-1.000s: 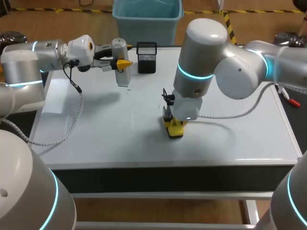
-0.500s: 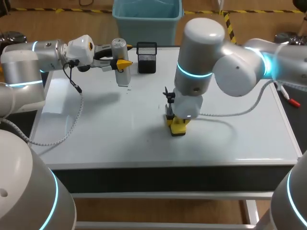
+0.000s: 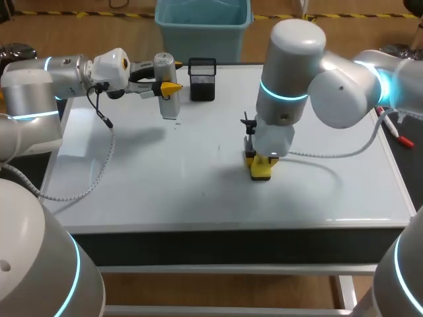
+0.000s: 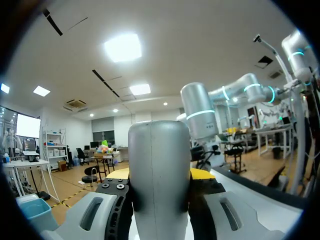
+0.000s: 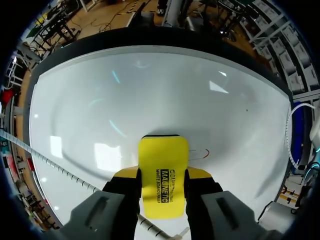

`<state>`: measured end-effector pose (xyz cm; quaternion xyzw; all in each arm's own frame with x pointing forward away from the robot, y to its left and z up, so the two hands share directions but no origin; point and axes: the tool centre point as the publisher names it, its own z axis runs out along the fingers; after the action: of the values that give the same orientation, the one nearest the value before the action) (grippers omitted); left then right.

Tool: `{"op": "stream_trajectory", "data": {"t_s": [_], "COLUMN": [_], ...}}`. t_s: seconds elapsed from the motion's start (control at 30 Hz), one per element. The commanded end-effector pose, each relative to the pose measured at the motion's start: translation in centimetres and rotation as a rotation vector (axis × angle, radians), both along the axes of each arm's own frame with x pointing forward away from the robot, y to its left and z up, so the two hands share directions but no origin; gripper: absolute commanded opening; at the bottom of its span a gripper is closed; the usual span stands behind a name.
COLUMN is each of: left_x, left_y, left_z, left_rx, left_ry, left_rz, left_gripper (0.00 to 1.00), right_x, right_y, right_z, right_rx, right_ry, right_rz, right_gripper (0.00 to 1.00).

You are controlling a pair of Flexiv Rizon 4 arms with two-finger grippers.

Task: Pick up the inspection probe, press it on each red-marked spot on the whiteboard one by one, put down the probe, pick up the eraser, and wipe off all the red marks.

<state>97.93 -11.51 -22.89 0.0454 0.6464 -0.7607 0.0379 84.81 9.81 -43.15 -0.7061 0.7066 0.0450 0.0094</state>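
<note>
- The right tool gripped the eraser, with one finger clamped on each side. The eraser's face lay flat on the whiteboard, at about 4 o'clock from the board's centre.
- The left tool was closed on the probe. The probe stood upright at 11 o'clock, near the holder at 12 o'clock.
- In the right wrist view, a thin red trace lay just beside the eraser, ahead of one finger. One other small dark mark could be made out.
- Step in hand, as judged: wiping, with the task near its end.
- The stroke needed to carry the eraser sideways, fully over the trace.
- The face had to stay flat under even downward pressure, since a tilted edge would skip the ink.
- Overlapping passes were advisable, followed by a check of the board for residue.
- The probe arm was well apart from the wiping path and needed no move.
</note>
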Motion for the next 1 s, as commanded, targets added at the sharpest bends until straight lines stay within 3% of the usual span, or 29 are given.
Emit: {"op": "stream_trajectory", "data": {"t_s": [0.03, 0.17, 0.37, 0.47, 0.73, 1.0], "left_x": [0.1, 0.1, 0.1, 0.1, 0.1, 0.1], "left_y": [0.0, 0.0, 0.0, 0.0, 0.0, 0.0], "left_z": [0.1, 0.1, 0.1, 0.1, 0.1, 0.1], "left_rx": [0.001, 0.001, 0.001, 0.001, 0.001, 0.001], "left_ry": [0.001, 0.001, 0.001, 0.001, 0.001, 0.001], "left_rz": [-0.003, -0.003, -0.003, -0.003, -0.003, -0.003], "left_gripper": [0.00, 0.00, 0.00, 0.00, 0.00, 0.00], "right_x": [0.1, 0.3, -0.1, 0.0, -0.1, -1.2], "right_y": [-1.1, -1.3, 0.0, 0.7, 1.7, 5.2], "right_z": [-0.8, -0.1, 4.2, 4.9, 5.2, 3.9], "right_rx": [-0.001, -0.005, 0.037, 0.054, 0.075, 0.045], "right_ry": [-0.008, -0.019, -0.112, -0.124, -0.110, -0.080], "right_rz": [-0.005, -0.020, -0.006, 0.013, 0.002, 0.019], "right_gripper": [0.00, 0.00, 0.00, 0.00, 0.00, 0.00]}}
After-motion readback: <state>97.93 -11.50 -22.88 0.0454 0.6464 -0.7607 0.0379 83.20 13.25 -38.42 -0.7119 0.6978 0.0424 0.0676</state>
